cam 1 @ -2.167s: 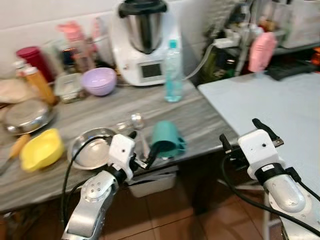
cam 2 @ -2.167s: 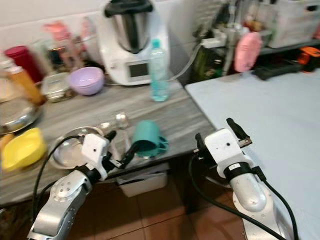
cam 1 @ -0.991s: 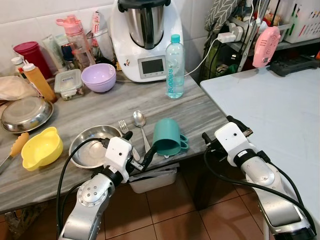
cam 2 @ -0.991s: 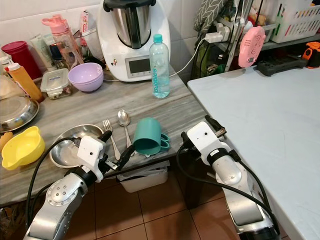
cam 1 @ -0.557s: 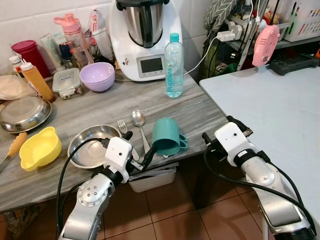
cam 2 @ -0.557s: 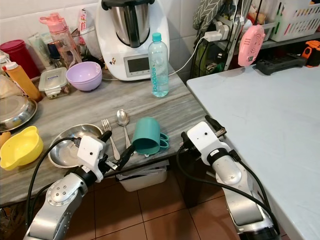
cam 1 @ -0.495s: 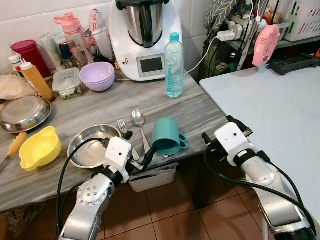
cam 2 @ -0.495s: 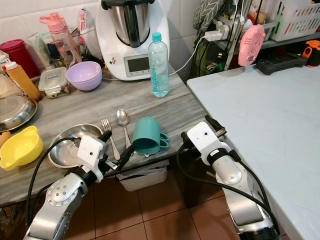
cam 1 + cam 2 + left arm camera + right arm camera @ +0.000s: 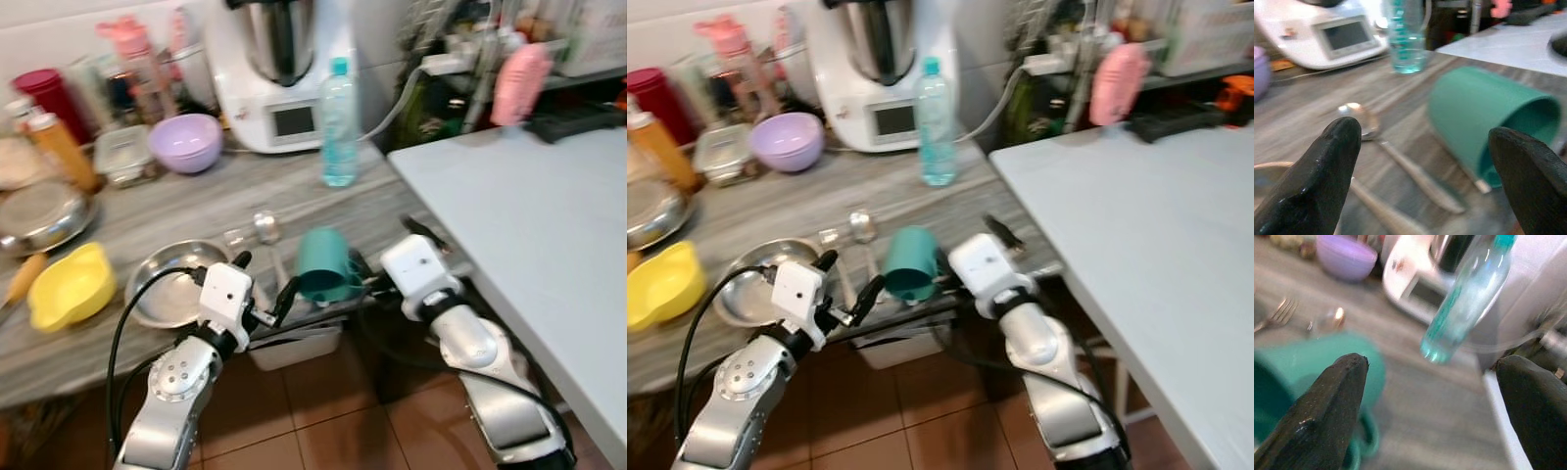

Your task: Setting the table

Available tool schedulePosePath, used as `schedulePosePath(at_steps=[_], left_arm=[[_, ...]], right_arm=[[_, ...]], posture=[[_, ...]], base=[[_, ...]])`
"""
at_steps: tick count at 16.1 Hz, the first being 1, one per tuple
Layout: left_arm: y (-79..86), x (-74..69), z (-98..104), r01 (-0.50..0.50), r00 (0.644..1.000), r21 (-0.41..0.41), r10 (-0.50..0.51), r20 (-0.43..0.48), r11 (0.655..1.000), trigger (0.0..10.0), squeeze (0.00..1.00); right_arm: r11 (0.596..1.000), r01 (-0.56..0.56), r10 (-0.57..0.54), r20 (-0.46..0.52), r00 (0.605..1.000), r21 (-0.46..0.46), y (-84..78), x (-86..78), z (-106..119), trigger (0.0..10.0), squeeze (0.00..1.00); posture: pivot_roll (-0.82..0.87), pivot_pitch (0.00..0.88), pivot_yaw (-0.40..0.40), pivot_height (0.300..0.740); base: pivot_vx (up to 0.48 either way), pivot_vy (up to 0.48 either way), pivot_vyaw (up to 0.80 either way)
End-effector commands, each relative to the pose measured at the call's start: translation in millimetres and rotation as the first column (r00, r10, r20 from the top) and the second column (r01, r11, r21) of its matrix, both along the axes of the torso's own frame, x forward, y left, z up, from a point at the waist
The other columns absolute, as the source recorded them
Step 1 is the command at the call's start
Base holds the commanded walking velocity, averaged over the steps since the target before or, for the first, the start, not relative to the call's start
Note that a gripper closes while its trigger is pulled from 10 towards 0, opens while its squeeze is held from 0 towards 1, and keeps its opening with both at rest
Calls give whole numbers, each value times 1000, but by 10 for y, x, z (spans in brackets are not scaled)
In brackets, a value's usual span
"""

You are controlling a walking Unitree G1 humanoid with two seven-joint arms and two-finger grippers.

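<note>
The right gripper (image 9: 364, 277), fingers spread, has swung in beside the toppled teal plastic cup (image 9: 321, 264) at the grey counter's (image 9: 196, 211) front edge, ready to grasp it, while the left gripper (image 9: 263, 284) waits spread.

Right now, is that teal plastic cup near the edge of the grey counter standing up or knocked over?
Knocked over. The teal plastic cup lies on its side on the grey counter, its open mouth facing the counter's front edge, between the left gripper and right gripper.

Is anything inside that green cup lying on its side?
The green cup lies tipped over on the grey counter, its open mouth facing the counter's front edge. The part of the inside that shows looks empty; the deeper part is shadowed and blurred, so I cannot tell.
</note>
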State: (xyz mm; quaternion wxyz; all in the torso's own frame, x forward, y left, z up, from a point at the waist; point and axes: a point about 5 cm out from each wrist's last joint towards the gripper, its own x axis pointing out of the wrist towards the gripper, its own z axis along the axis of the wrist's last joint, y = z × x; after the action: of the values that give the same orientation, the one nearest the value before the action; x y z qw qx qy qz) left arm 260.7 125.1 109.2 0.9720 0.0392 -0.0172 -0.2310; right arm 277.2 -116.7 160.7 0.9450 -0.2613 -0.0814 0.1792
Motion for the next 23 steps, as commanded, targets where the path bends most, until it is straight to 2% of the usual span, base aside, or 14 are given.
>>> schedulePosePath(at_steps=[1, 3, 5, 6, 7, 8, 12, 13, 16, 20, 23], left_arm=[[55, 7, 35, -22, 1000, 15, 21, 20, 1000, 10000, 0], [40, 14, 27, -19, 1000, 12, 19, 20, 1000, 10000, 0], [31, 29, 41, -18, 1000, 9, 17, 24, 1000, 10000, 0], [30, 30, 46, -14, 1000, 11, 14, 26, 1000, 10000, 0], [56, 25, 36, -11, 1000, 20, 11, 26, 1000, 10000, 0], [81, 18, 29, -13, 1000, 30, 12, 25, 999, 10000, 0], [111, -15, 29, -19, 1000, 35, 18, 21, 999, 10000, 0], [107, -34, 18, -14, 1000, 37, 14, 16, 999, 10000, 0], [88, -31, 13, -4, 1000, 38, 4, 13, 999, 10000, 0], [61, -7, 36, 7, 1000, 36, -8, 23, 999, 10000, 0], [-31, -128, 95, 147, 987, 56, -150, 61, 988, 10000, 0]], right_arm=[[999, 39, -39, 29, 999, -8, -79, -8, 38, 10000, 0], [996, 80, -76, 95, 993, -31, -156, -72, 79, 10000, 0], [996, 67, -59, 131, 990, -51, -132, -104, 125, 10000, 0], [999, 23, -19, 104, 994, -41, -76, -133, 106, 10000, 0], [998, -64, 64, 3, 998, -2, 29, -208, -28, 10000, 0], [996, -90, 90, -50, 995, 17, 54, -270, -133, 10000, 0], [998, -64, 66, -95, 993, 24, 9, -402, -259, 10000, 0], [999, -36, 37, -106, 994, 13, -44, -426, -292, 10000, 0], [1000, 6, -3, -122, 993, 17, -99, -408, -329, 10000, 0], [1000, 22, -19, -119, 993, 22, -104, -253, -320, 10000, 0], [999, 29, -27, -127, 992, 16, -146, -217, -311, 10000, 0]], posture=[[-101, 17, 72, 740], [-107, 9, 75, 740], [-110, 6, 76, 740], [-112, 5, 76, 740], [-107, 6, 75, 740], [-104, 8, 74, 740], [-94, 23, 79, 740], [-97, 24, 84, 740], [-97, 24, 84, 740], [-103, 28, 90, 740], [-96, 28, 77, 740]], base=[[0, 0, 0], [0, 0, 0], [0, 0, 0], [0, 0, 0], [0, 0, 0], [0, 0, 0], [0, 0, 0], [0, 0, 0], [0, 0, 0], [0, 0, 0], [0, 0, 0]])
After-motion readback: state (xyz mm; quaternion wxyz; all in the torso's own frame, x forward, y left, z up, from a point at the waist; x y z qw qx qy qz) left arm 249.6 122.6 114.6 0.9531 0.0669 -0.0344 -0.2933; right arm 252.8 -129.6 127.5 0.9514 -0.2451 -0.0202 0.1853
